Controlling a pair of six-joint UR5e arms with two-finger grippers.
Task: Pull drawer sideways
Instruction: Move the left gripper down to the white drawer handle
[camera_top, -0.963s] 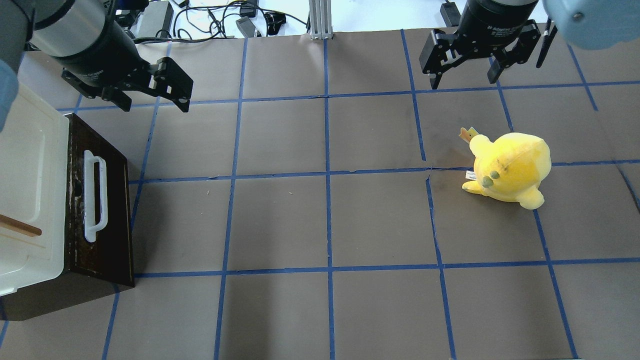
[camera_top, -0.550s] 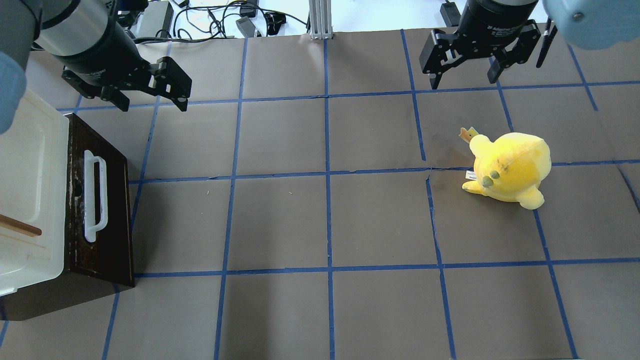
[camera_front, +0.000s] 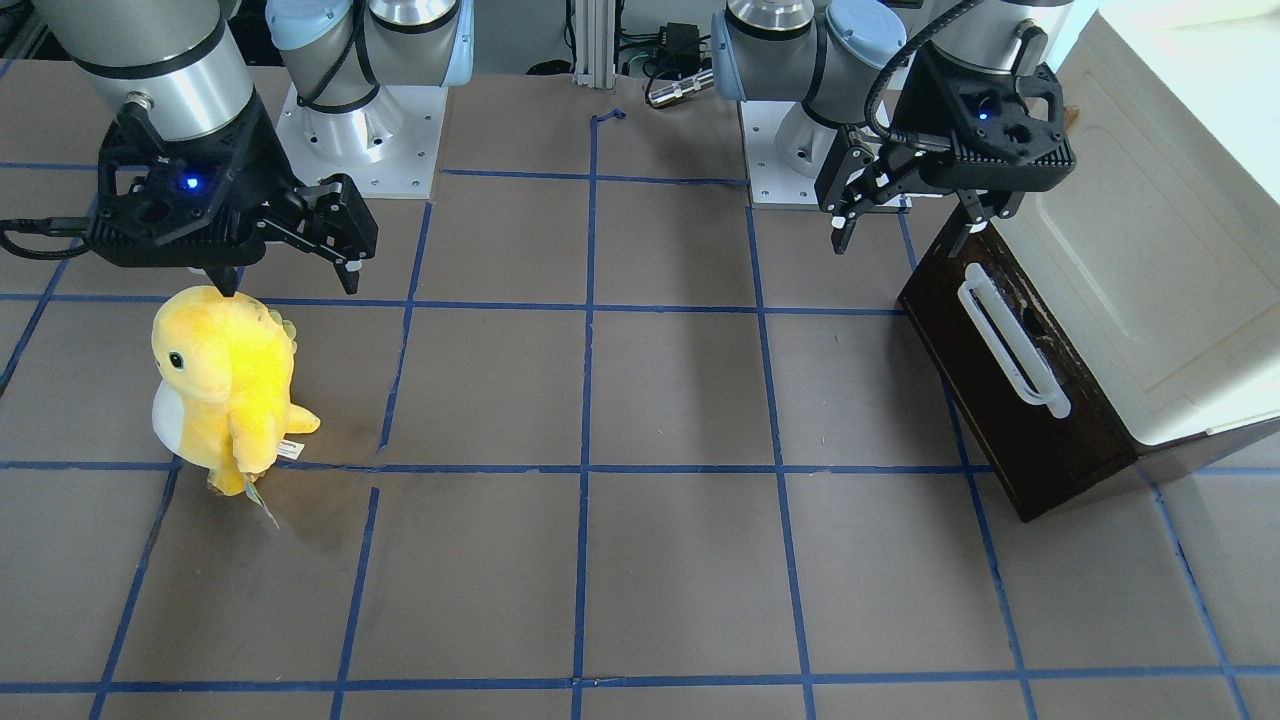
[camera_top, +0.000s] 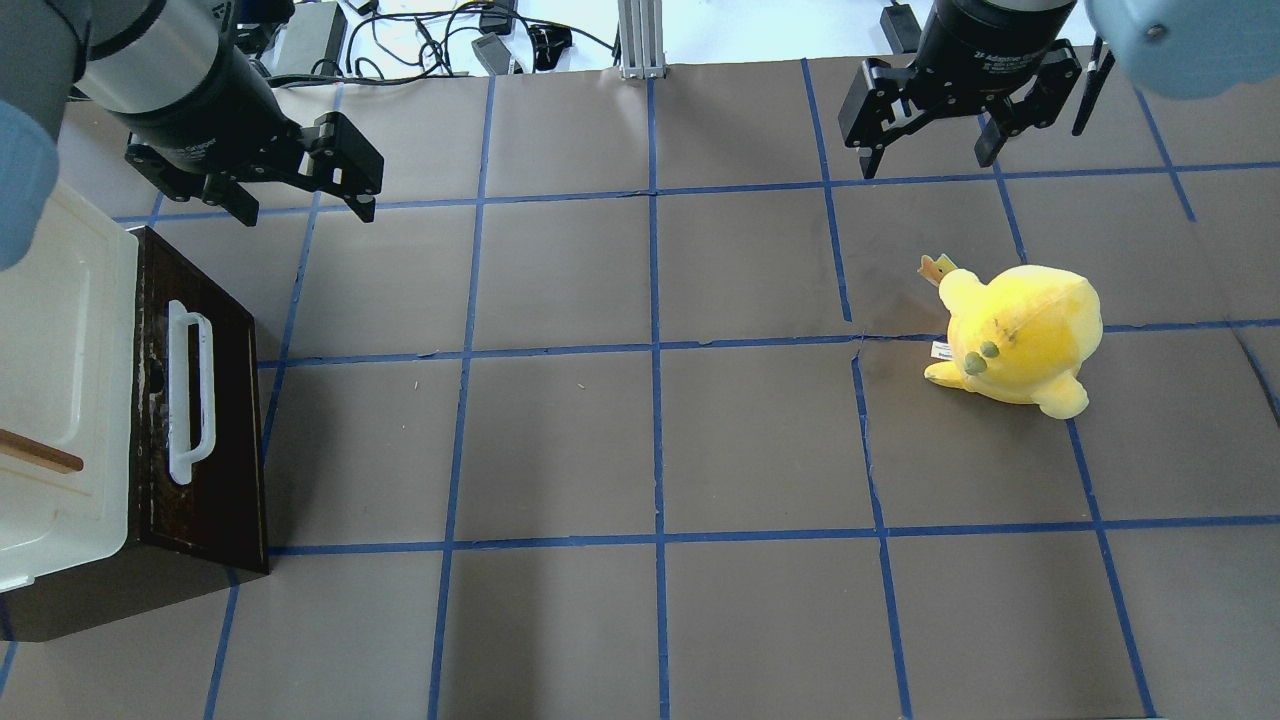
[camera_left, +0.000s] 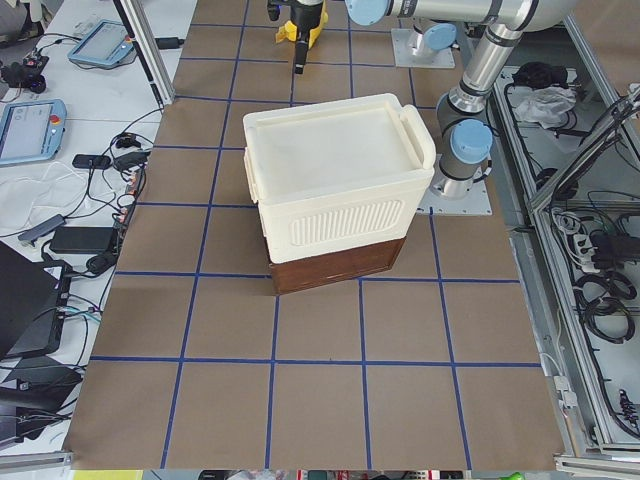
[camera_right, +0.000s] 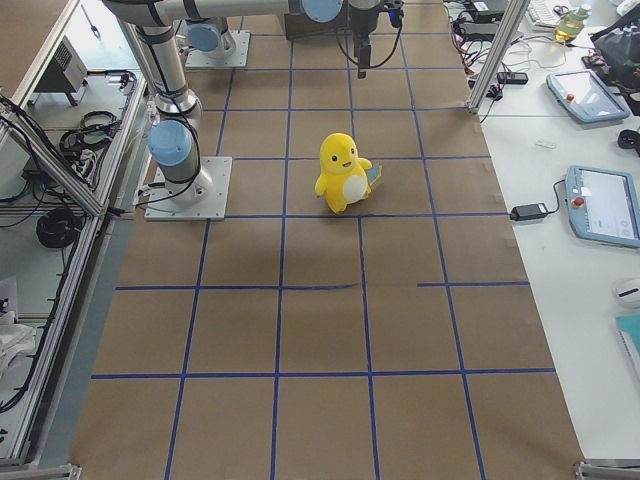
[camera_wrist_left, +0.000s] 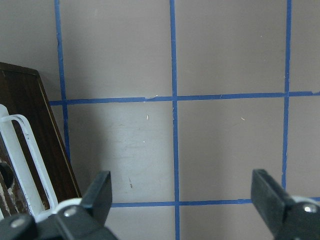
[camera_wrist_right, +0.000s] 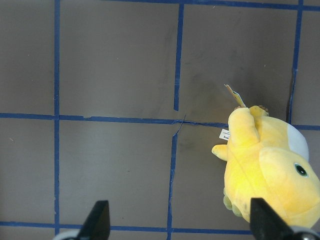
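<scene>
- Sitting at the table's (camera_top: 650, 450) left end, the drawer (camera_top: 235, 430) lies under a cream cabinet (camera_top: 60, 380). Its dark brown front faces the table's middle and no inner wall shows, so it looks closed.
- Its white bar handle (camera_top: 190, 390) lies along the front. In the overhead view the handle's long axis runs top to bottom, square to the sideways pull the task asks for.
- The left gripper (camera_top: 305, 205) hovers just past the handle's end on the robot-base side, slightly out toward the table's middle. It is spread wide, holds nothing and touches nothing.
- In the left wrist view the handle (camera_wrist_left: 27, 160) sits in the lower left corner, outside the gap between the fingers (camera_wrist_left: 100, 192).
- By my reading, the gripper must travel along the handle's length and in toward the front. Then the bar can lie between the jaws before they close.
- The right gripper (camera_top: 927, 160) hangs well apart at the table's other side, also spread and empty. Near it stands a yellow plush toy (camera_top: 1015, 340).
- The left arm is clearly the nearer one, so the pull falls to it.
</scene>
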